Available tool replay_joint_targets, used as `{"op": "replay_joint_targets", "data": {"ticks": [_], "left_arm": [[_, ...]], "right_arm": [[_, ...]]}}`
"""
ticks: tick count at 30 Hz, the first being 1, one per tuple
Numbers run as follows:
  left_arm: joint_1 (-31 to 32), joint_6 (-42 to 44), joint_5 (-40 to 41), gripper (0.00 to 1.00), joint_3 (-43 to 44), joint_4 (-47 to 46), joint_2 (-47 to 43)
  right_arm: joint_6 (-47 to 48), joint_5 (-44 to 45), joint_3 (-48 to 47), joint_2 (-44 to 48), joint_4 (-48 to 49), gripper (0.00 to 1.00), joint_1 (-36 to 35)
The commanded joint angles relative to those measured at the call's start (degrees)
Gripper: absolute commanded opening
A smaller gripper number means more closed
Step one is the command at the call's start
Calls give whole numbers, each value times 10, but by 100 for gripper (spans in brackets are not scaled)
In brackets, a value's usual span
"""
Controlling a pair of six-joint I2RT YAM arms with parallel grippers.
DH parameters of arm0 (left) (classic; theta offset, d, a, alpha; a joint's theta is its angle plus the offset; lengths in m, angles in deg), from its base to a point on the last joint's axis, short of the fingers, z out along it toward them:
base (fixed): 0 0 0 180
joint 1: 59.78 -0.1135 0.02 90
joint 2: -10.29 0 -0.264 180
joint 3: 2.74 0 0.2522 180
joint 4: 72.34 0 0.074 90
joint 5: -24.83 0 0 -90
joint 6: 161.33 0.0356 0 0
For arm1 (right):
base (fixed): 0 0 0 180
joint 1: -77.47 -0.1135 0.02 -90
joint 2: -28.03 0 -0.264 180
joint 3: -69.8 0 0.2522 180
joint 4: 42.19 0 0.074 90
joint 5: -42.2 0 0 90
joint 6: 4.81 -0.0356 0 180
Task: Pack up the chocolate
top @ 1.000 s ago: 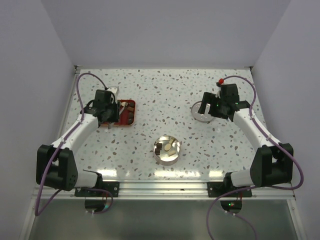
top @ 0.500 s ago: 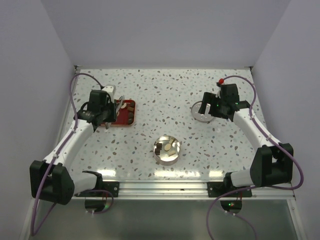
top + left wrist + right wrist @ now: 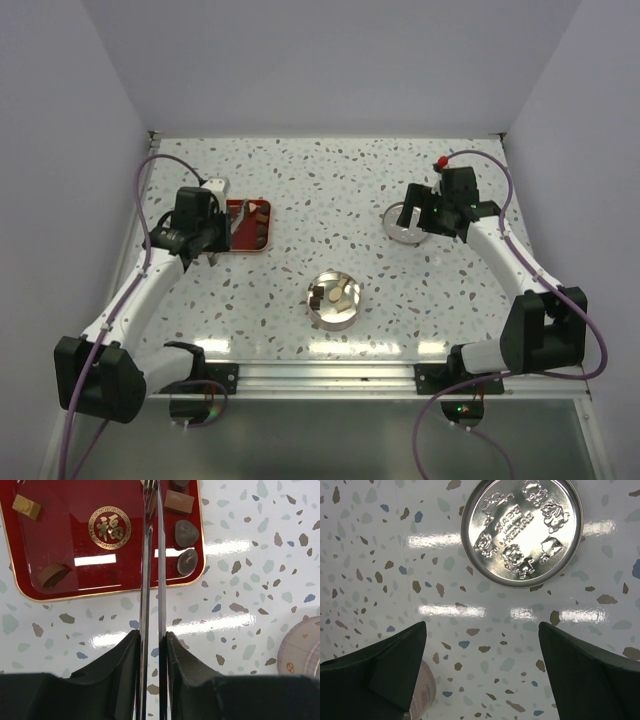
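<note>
Losing the tips of the tweezers off the top edge of the left wrist view, clamping their blades with the left hand over the red tray, chocolate lying along its right side. Catching from above the round tin on the worktop holding a few pieces, reading the embossed figures on the lid only from the right wrist, right hand gaping wide. Drawing the left hand up a little over the tray since a second ago.
</note>
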Motion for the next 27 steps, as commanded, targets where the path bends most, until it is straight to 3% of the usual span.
{"op": "replay_joint_targets", "data": {"ticks": [1,13,27], "left_arm": [[-3,-16,-3,32,9,3,17],[-4,-24,21,40,0,-26,31],[-3,-21,23,41,3,-53,78]], "right_arm": [[0,-11,-25,9,1,97,1],[1,-4,-22,18,-3,97,1],[3,-3,-19,17,-2,97,0]]}}
